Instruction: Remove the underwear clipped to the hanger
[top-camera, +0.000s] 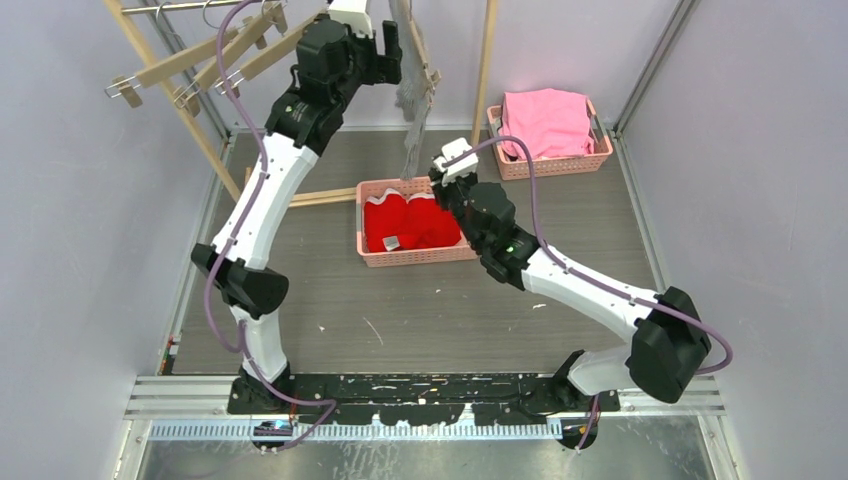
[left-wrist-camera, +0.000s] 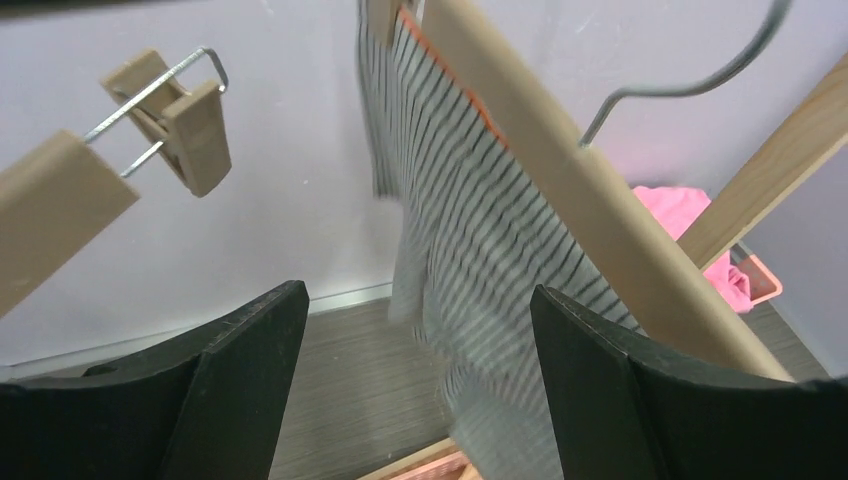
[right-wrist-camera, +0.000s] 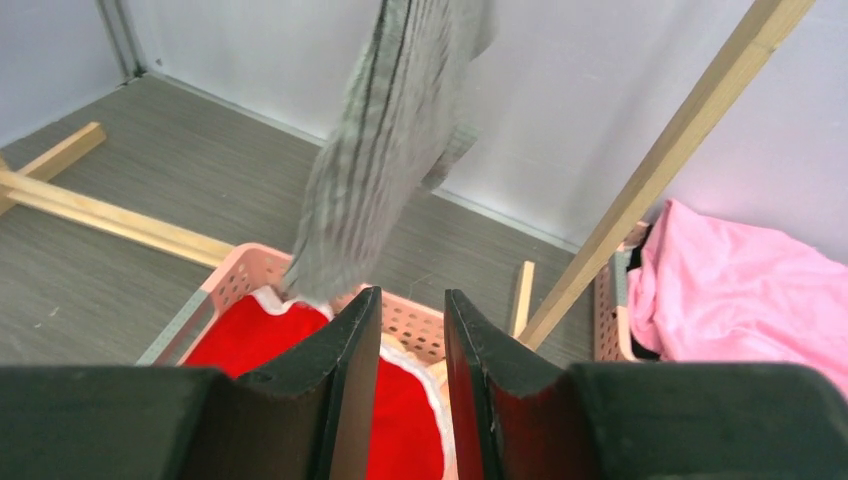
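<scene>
No readable writing anywhere that we can see; there is a small pale patch (top-camera: 392, 242) on the red briefs (top-camera: 405, 222), maybe a label, too small to read. The red briefs, white trim showing, lie in the pink basket (top-camera: 415, 257) mid-table. The striped brief (left-wrist-camera: 480, 260) is on the wooden hanger (left-wrist-camera: 560, 170), held at its top corner and hanging down at a slant, its lower end just above the back rim of that basket. The left gripper (left-wrist-camera: 418, 300) is raised up at the hanger with fingers spread wide and nothing pinched. The striped cloth hangs ahead in the gap, and we cannot tell whether it touches. An empty clip (left-wrist-camera: 190, 125) sits on another hanger bar to the left. The right gripper (right-wrist-camera: 412, 300) is low over the basket, fingers nearly pressed together with a slim gap, pinching nothing, and the striped brief dangles just beyond its tips. A slanted wooden post (right-wrist-camera: 670, 160) stands to the right. A second basket (top-camera: 555, 165) at the far right corner holds a bright pink cloth (top-camera: 545, 120). More bare wooden hangers (top-camera: 200, 65) are at top left, and the table (top-camera: 400, 310) is grey wood-grain.
</scene>
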